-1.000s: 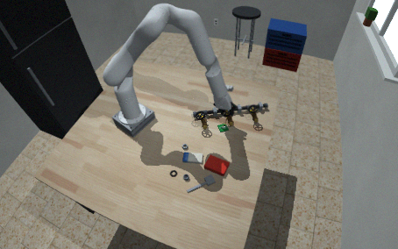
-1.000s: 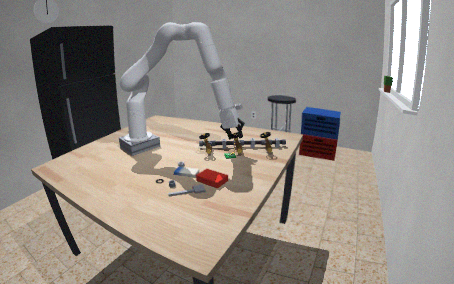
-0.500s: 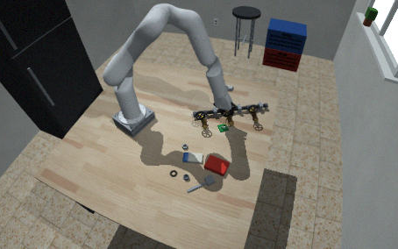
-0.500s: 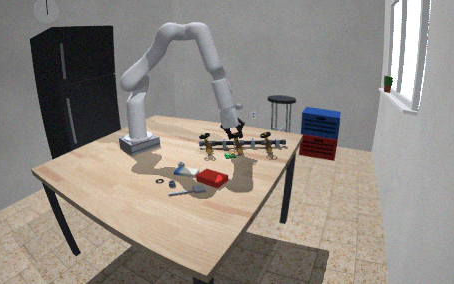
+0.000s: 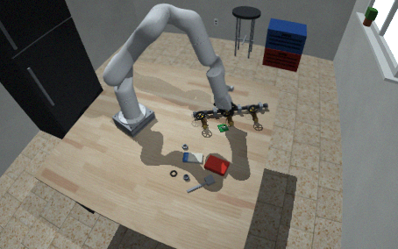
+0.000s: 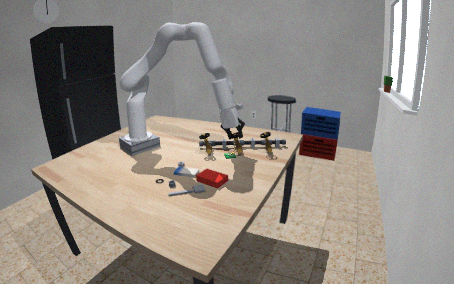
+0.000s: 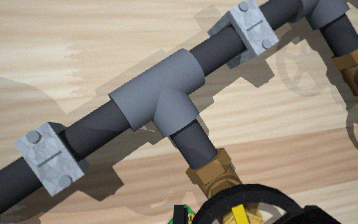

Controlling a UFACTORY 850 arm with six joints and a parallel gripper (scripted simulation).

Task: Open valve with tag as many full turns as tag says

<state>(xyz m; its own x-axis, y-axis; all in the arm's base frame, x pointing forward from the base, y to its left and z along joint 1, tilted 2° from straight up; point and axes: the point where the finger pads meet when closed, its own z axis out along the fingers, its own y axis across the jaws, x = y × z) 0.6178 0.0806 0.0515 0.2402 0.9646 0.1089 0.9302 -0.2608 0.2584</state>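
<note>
A grey pipe manifold [image 5: 230,110] with three brass valves lies on the table's far right part. A green tag [image 5: 223,127] lies beside the middle valve [image 5: 229,119]; the tag also shows in the wrist view [image 7: 182,215]. My gripper [image 5: 226,110] stands over the middle valve and is shut on its black handwheel [image 7: 245,205], seen at the bottom edge of the wrist view below the brass body [image 7: 215,172]. The left valve [image 5: 204,127] and right valve [image 5: 256,120] stand apart from the fingers. In the exterior view the gripper [image 6: 234,133] is on the middle valve [image 6: 237,145].
A red box [image 5: 216,165], a blue-and-white object [image 5: 193,157], two small nuts [image 5: 185,147] [image 5: 186,177], a black ring [image 5: 174,174] and a grey tool [image 5: 202,183] lie nearer the table's front. The arm's base [image 5: 133,119] stands at the left. The table edge runs just right of the manifold.
</note>
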